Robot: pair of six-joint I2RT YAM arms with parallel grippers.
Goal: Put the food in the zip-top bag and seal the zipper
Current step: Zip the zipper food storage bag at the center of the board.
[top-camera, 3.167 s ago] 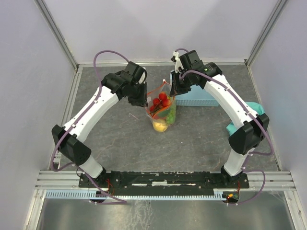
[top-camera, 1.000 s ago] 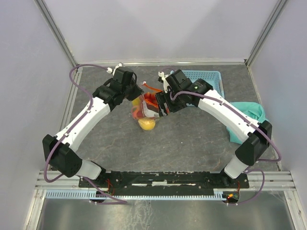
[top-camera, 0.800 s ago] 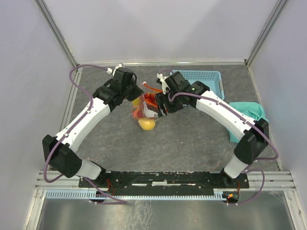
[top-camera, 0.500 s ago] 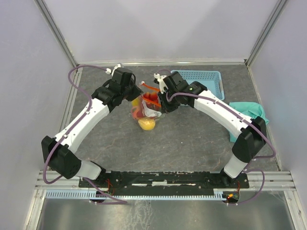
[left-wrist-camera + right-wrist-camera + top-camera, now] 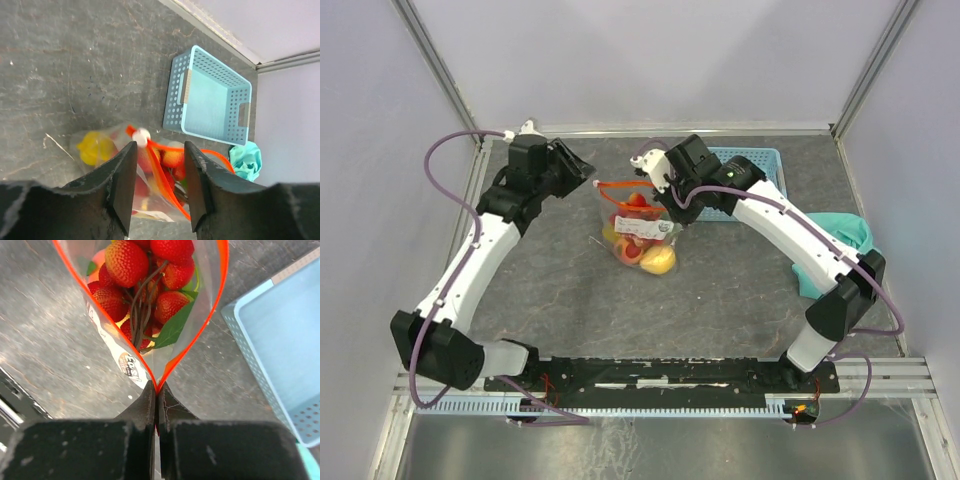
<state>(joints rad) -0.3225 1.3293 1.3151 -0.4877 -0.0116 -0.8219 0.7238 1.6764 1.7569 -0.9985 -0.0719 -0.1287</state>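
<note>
The zip-top bag [image 5: 638, 228] lies mid-table, holding the food: red berry pieces [image 5: 167, 305], a green leaf and a yellow lemon [image 5: 660, 262]. My right gripper [image 5: 669, 203] is shut on the end of the red-orange zipper [image 5: 156, 386]. From there its two strips spread apart, so the mouth gapes. My left gripper [image 5: 159, 150] is open and empty, above and left of the bag, and shows at the back left in the top view [image 5: 575, 168]. The white slider [image 5: 141, 136] sits at the zipper's other end, and the lemon also shows in the left wrist view [image 5: 95, 148].
A light-blue basket [image 5: 752, 190] stands right behind the right gripper, close to the bag. It also shows in both wrist views [image 5: 212, 102] [image 5: 280, 345]. A teal cloth [image 5: 852, 238] lies at the right, by the right arm's elbow.
My left gripper has let go of the bag and drawn back to the left. The bag has settled a little to the right, with the right gripper still holding the zipper's end.
</note>
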